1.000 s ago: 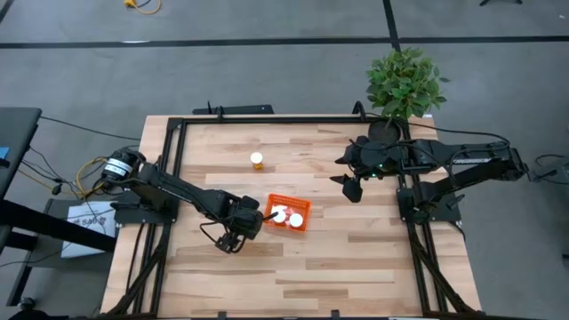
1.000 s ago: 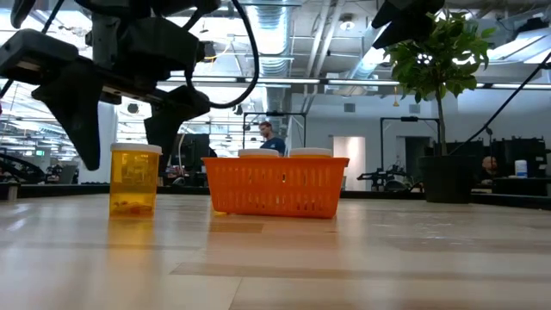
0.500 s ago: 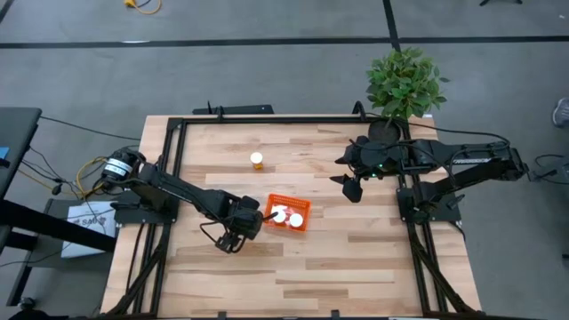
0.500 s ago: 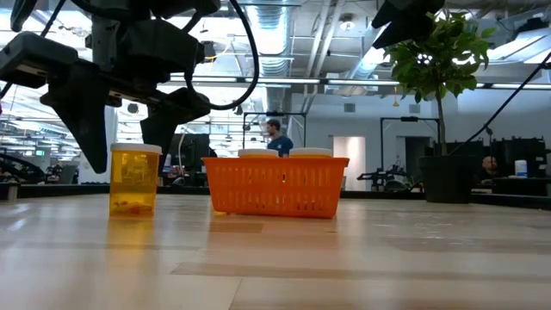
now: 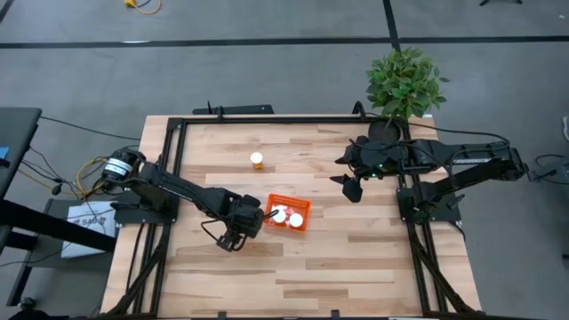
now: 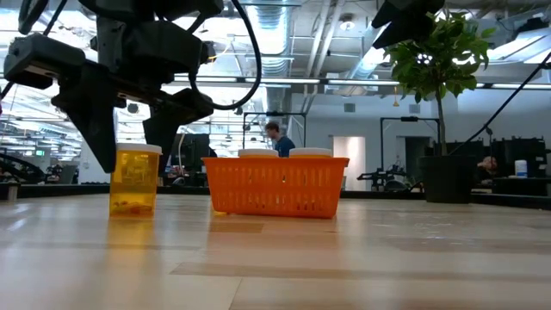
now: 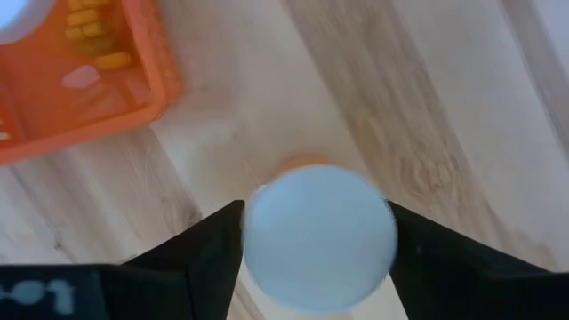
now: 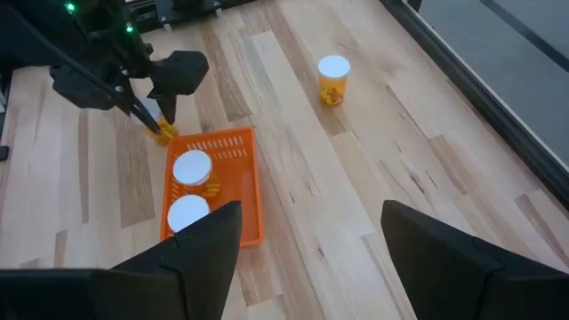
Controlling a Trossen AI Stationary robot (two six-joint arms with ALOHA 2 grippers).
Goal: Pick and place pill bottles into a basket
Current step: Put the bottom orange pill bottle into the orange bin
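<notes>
One pill bottle (image 6: 135,179), orange with a white cap (image 7: 317,238), stands upright on the table just left of the orange basket (image 5: 288,213). My left gripper (image 5: 233,238) is down over it, shut on it. The basket (image 8: 233,169) holds two bottles, their white caps (image 8: 191,166) showing. A further bottle (image 5: 256,160) stands on its base farther back on the table. My right gripper (image 5: 353,187) hangs open above the table's right part, with nothing between its fingers. My left gripper pinches the bottle at the two opposite sides of its white cap (image 7: 258,240). One finger (image 7: 209,258) is on each side. The fingers come from above, pointing steeply down. The bottle stands upright with its base (image 6: 133,209) on the table.
A potted plant (image 5: 404,84) stands at the table's far right corner. Black frame rails (image 5: 267,120) run along the table's edges. Bare wood lies in front of the basket toward the near edge. People show in the room behind in the low view.
My left gripper's fingers have drawn together around the bottle's cap while the hand stayed in place. The bottle stands where it was.
</notes>
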